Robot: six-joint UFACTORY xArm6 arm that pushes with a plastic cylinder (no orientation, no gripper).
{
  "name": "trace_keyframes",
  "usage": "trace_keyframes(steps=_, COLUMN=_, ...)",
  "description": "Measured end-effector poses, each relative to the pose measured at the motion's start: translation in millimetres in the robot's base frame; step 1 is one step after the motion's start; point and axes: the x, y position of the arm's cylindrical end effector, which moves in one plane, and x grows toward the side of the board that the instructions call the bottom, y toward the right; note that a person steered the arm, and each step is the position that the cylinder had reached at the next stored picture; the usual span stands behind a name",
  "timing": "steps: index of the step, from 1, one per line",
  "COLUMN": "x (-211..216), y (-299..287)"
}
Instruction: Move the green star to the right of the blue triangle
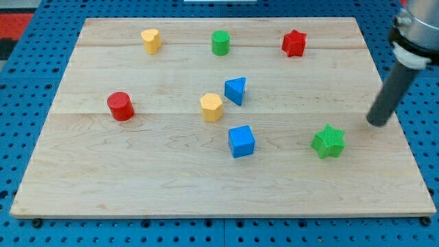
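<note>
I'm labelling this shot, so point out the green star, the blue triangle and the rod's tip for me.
green star (328, 141), camera view, middle of its top face.
blue triangle (235, 90), camera view, centre of the block.
my tip (376, 123), camera view, very end of the rod, to the upper right of the green star.

The rod (394, 75) above my tip (376, 123) is cut off at the view's top-right corner.
</note>
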Motion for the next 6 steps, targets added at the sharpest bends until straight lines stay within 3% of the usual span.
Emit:
trace_keyframes(steps=1, x=90.9, y=-4.9)
trace_keyframes(steps=2, x=80.1, y=-62.2)
trace_keyframes(steps=6, x=-30.8, y=-123.0)
